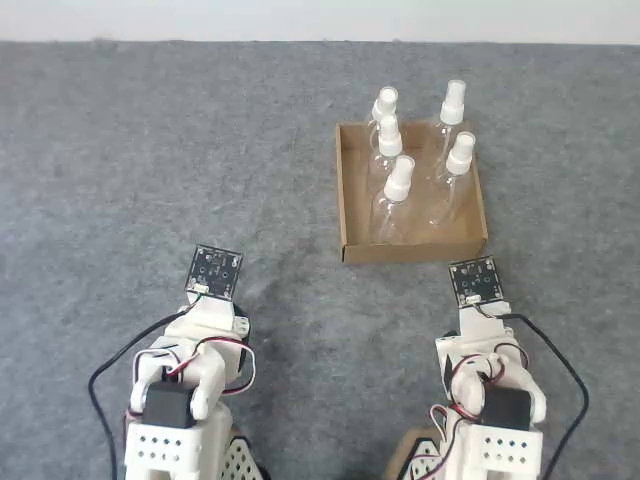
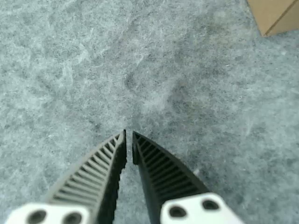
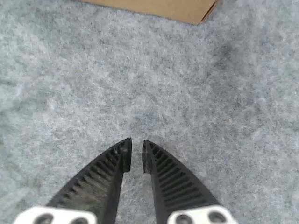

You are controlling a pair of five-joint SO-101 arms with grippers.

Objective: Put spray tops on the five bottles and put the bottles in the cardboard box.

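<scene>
The left gripper (image 2: 129,136) is clenched on nothing, its ribbed fingertips almost touching above the grey felt cover (image 1: 150,150). The right gripper (image 3: 137,143) is likewise closed and empty. The cardboard box (image 1: 412,250) lies open-topped on the felt. All five bottles (image 1: 392,212) stand upright inside it, each with a white spray top (image 1: 400,178) on: three along the box's left side and two along its right. The right gripper hangs near the box's front wall, by its right corner. The left gripper sits farther off, out from the box's front left corner.
</scene>
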